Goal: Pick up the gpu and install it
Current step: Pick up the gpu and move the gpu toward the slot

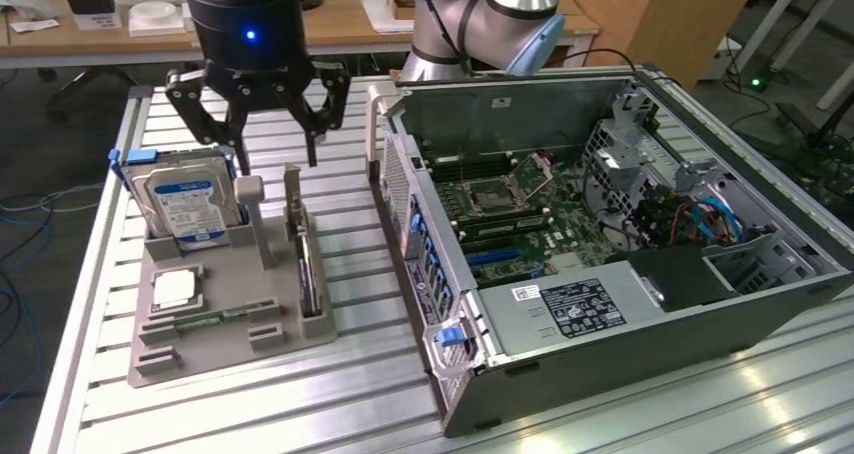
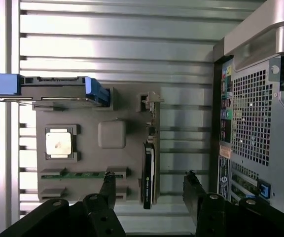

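Over the gpu (image 2: 148,173) standing on edge in the grey tray (image 1: 227,349), hovers with gripper (image 1: 278,162) spread wide, holding nothing.

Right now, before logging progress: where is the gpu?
The gpu stands on edge in the grey holder's slot nearest the computer case, on the exterior view's left half, below the open gripper.

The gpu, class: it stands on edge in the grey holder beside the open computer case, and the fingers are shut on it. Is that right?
No. The wrist view shows the fingers open, spread either side of the gpu without gripping it. It does stand on edge in the grey holder beside the open computer case.
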Controlling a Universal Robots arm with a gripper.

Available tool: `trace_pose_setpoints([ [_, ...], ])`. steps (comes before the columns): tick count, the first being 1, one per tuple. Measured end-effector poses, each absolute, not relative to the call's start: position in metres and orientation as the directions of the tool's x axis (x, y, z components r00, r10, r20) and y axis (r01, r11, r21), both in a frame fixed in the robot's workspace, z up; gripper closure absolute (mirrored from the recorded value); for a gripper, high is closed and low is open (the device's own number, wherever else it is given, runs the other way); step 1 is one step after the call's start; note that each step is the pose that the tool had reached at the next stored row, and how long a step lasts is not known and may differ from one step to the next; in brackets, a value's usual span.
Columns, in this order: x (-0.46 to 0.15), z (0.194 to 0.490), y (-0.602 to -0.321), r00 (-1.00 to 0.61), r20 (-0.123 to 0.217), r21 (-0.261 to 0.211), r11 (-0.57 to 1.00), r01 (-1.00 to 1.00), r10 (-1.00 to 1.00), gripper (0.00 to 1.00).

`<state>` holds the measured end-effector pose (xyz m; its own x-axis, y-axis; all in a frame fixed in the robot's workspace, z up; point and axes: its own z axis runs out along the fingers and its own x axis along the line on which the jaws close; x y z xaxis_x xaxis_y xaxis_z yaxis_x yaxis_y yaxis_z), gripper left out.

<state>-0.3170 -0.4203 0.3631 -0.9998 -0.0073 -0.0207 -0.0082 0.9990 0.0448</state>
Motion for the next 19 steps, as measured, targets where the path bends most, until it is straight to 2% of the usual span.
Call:
trace_pose_setpoints([
  [19, -0.317, 0.334, -0.435, -1.000, -0.021, 0.044, 0.999, -0.020, -0.020, 0.34],
])
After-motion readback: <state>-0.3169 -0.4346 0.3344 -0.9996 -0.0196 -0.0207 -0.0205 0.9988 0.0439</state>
